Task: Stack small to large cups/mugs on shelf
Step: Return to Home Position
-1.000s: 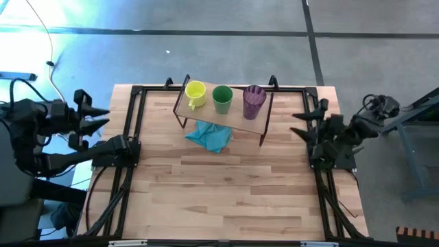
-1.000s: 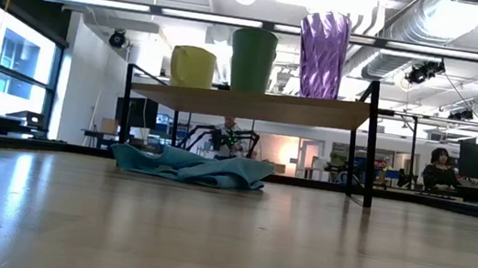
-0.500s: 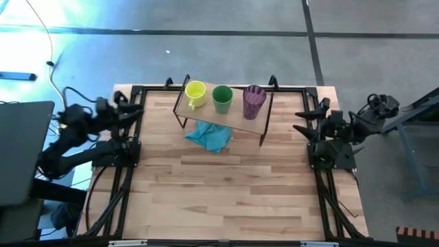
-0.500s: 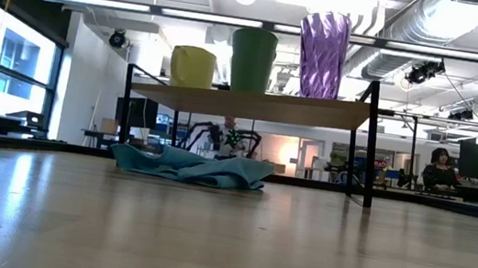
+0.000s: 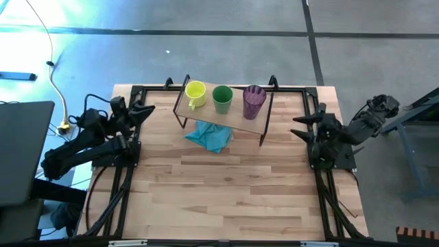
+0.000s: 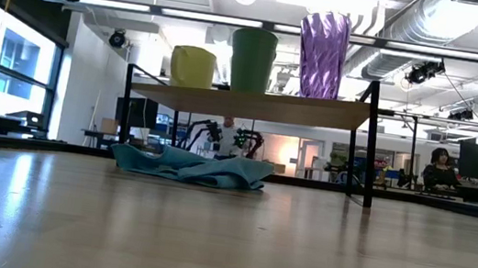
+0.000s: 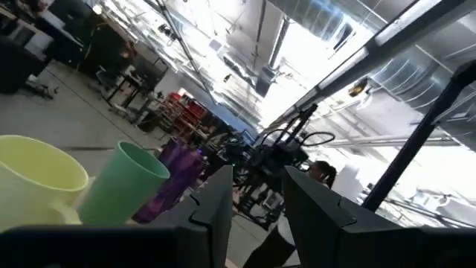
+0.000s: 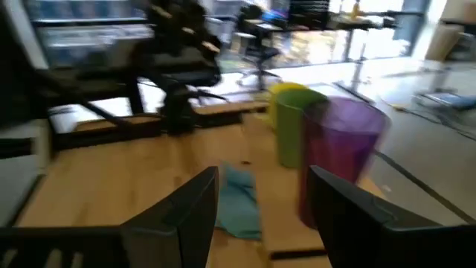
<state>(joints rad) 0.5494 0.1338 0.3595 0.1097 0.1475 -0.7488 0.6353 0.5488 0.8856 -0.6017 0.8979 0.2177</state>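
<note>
Three cups stand upright in a row on the shelf [image 5: 236, 118]: the yellow mug [image 5: 195, 91] at its left end, the green cup [image 5: 221, 98] in the middle, and the purple tumbler [image 5: 254, 101] to the right. My left gripper [image 5: 146, 109] hovers over the table's left rail, left of the shelf. It points toward the cups [image 7: 126, 186] and is open with nothing between its fingers [image 7: 256, 193]. My right gripper [image 5: 298, 125] hangs open at the table's right side and faces the tumbler [image 8: 338, 156].
A crumpled teal cloth [image 5: 209, 136] lies on the table, partly under the shelf's near edge. Black rails [image 5: 130, 165] run along both sides of the table. Bare wooden tabletop [image 5: 219, 192] stretches from the shelf to the near edge.
My left gripper has swung from beyond the table's left edge toward the shelf. It sank and rolled as it came, and it now stands over the left rail. My right gripper has dipped slightly. The cups and the cloth have kept still.
</note>
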